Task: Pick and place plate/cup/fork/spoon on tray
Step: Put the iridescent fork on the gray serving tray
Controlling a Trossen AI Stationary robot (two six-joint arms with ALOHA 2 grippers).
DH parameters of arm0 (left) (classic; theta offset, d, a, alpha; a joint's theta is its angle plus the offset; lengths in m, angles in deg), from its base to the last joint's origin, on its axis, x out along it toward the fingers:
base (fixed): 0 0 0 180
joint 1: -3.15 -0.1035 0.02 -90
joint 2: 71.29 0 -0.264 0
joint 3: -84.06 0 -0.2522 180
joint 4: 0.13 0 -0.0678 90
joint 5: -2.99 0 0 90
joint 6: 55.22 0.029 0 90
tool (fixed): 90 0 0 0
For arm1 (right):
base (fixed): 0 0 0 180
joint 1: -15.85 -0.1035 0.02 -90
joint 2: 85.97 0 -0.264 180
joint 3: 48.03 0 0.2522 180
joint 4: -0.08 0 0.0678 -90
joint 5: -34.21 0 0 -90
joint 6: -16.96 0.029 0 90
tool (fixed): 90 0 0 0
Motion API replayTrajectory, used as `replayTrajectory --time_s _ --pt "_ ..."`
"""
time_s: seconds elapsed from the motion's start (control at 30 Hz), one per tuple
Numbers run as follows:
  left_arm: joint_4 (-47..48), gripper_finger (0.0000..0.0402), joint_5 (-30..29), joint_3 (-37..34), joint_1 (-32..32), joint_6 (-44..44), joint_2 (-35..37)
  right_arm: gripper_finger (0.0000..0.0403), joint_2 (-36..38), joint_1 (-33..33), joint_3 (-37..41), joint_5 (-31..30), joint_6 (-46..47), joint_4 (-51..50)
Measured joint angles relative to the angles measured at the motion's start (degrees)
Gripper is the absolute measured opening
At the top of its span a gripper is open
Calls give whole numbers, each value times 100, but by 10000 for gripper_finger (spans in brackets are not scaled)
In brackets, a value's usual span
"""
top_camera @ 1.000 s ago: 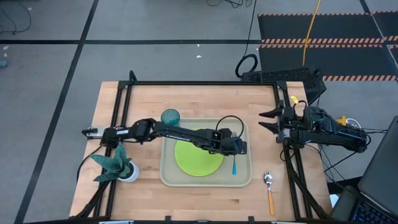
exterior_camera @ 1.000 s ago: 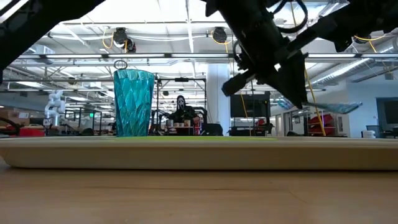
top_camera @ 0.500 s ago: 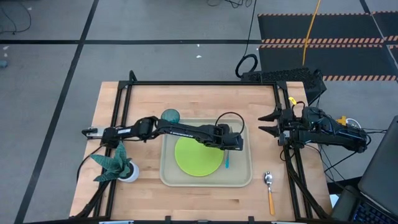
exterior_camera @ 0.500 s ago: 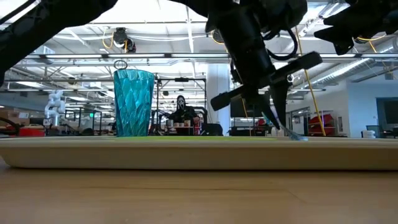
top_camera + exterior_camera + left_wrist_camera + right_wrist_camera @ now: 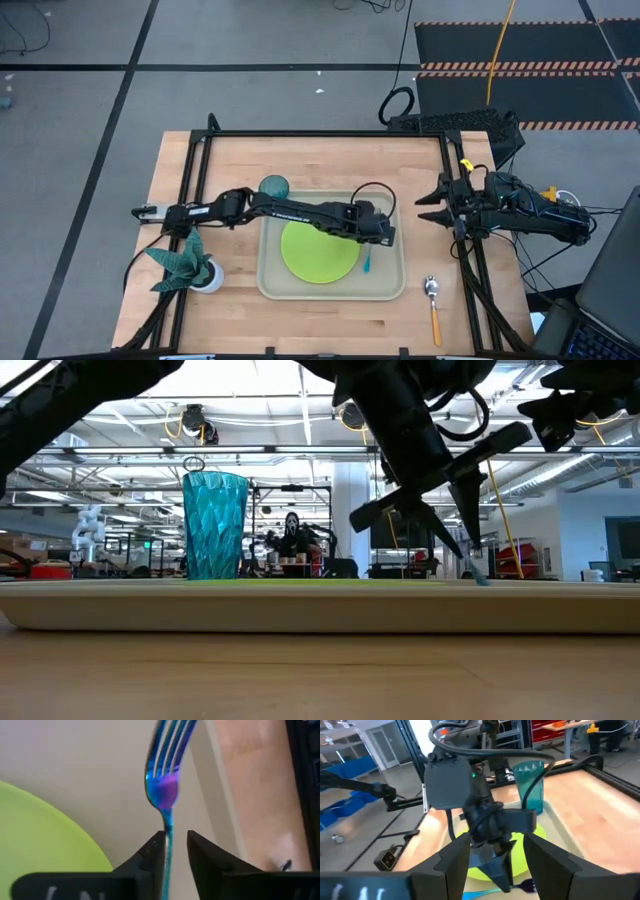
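Observation:
The blue-handled fork (image 5: 367, 262) lies in the beige tray (image 5: 330, 296), between the lime-green plate (image 5: 318, 252) and the tray's right rim. Its tines (image 5: 170, 740) point to the table's far edge. My left gripper (image 5: 376, 243) stands over the fork's handle end, open, one finger on either side of the handle. The teal cup (image 5: 274, 187) stands upright in the tray's far left corner. The orange-handled spoon (image 5: 433, 305) lies on the table to the right of the tray. My right gripper (image 5: 428, 205) waits open at the right edge of the table. My left gripper has the fork's slim handle (image 5: 167, 837) in the gap between its fingers. The handle runs close along one finger (image 5: 152, 855); whether they touch, I cannot tell. The fingers come slanting down from the left, across the fork. The fork's tip (image 5: 482, 579) rests on the tray.
A teal plant in a white pot (image 5: 187, 265) stands near the table's left near corner. Black frame rails (image 5: 330, 134) run along the table's far, left and right sides. Bare wood lies between the tray and the near edge.
My left gripper has sunk toward the tray and rolled, and it has shifted a little toward the plate. The fork, held up level over the tray before, has tipped down onto the tray. The fingers have opened around its handle.

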Motion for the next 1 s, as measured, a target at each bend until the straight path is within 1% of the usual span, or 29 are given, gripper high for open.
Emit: replayTrajectory --time_s 0.13,0.23,0.33,0.43,0.5,0.6,0.7,0.87,1.0 --pt "-15 122 -1 0 -6 -39 0 180 0 0 0 172 119 -22" --pt "-13 140 -9 0 -17 -40 0 180 0 0 0 249 134 -55" --pt "-46 146 -58 0 -41 -17 0 180 0 0 0 249 134 -106" --pt "-396 147 -55 0 -54 400 0 180 0 0 0 250 144 -170" --pt "-785 147 -53 0 -55 849 0 180 0 0 0 250 176 -184" --pt "-1451 147 126 0 -52 1932 18 180 0 0 0 249 178 -208" --pt "-1925 147 189 0 -41 2965 131 180 2 0 0 249 178 -205" --pt "-2183 147 169 4 -46 4526 491 180 2 0 0 248 218 -241" --pt "-2205 147 157 4 -45 5828 851 180 2 0 0 242 220 -247"
